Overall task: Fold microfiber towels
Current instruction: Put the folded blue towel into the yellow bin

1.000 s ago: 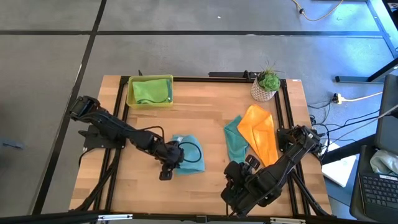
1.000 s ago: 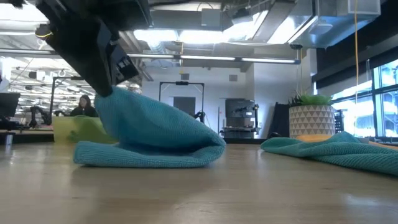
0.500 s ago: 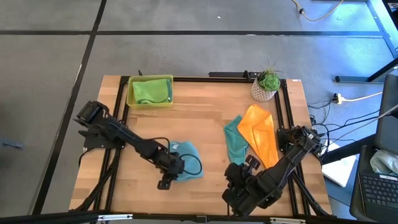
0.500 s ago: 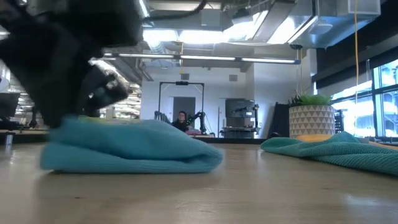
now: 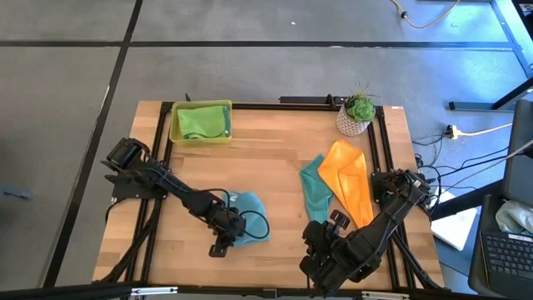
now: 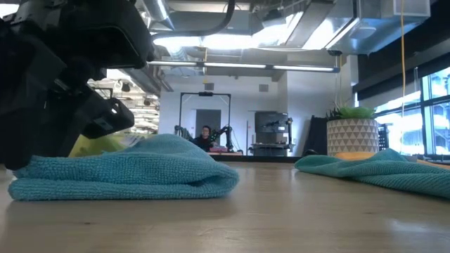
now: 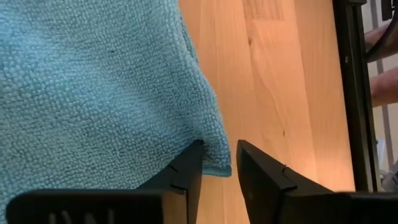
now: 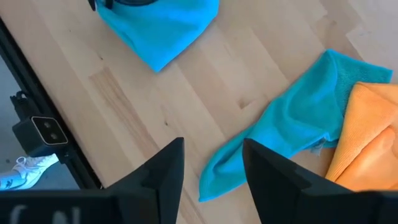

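Note:
A light blue towel [image 5: 248,215] lies folded on the table left of the middle, flat in the low view [image 6: 126,169]. My left gripper [image 5: 223,239] is low at its near left corner, open, one finger on either side of that corner [image 7: 217,163]. A teal towel [image 5: 314,193] and an orange towel [image 5: 350,185] lie crumpled at the right, the orange one partly over the teal. A lime green towel [image 5: 202,122] sits in the tray [image 5: 173,133]. My right gripper [image 8: 211,168] hangs open above the near right of the table [image 5: 321,247], touching nothing. My left gripper comes slanting down from the table's left side, with the light blue towel's corner [image 7: 214,158] lying on the wood between its two fingers. A gap shows between the fingers. I cannot tell whether either finger [image 7: 186,171] still touches the cloth.
A potted plant [image 5: 356,115] stands at the far right corner. Black rails [image 5: 387,158] run along the table's sides. Bare wood [image 5: 275,158] lies between the blue towel and the tray. A person [image 6: 204,133] shows far off in the room behind.
My left gripper has gone down and toward the near edge, bringing the light blue towel's raised corner with it. The towel, humped up a second ago, now lies flat and folded on the table. My right arm has kept still.

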`<control>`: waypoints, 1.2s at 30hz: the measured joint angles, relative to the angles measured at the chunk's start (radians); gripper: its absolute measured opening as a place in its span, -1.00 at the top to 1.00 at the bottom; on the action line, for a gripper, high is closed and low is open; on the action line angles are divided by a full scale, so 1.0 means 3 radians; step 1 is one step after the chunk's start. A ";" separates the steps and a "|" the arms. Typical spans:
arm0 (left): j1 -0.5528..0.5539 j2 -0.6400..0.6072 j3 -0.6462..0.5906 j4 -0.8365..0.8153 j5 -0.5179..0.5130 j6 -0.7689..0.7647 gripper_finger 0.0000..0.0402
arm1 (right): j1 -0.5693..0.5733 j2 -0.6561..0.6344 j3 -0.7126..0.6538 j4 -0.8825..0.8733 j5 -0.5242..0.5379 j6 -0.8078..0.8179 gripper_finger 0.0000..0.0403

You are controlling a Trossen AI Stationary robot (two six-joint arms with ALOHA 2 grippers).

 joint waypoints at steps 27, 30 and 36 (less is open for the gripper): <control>0.1497 -0.1477 0.0004 -0.0947 0.0652 -0.0282 0.34 | 0.0392 -0.0295 -0.0004 0.0052 0.0562 0.0449 0.18; 0.1812 -0.1377 0.0006 -0.0797 0.1127 0.0348 0.23 | 0.0392 -0.0282 -0.0004 0.0101 0.0564 0.0461 0.18; 0.2176 -0.0774 0.0452 -0.1463 0.1659 0.1475 -0.05 | 0.0393 -0.0280 -0.0004 0.0079 0.0561 0.0872 0.18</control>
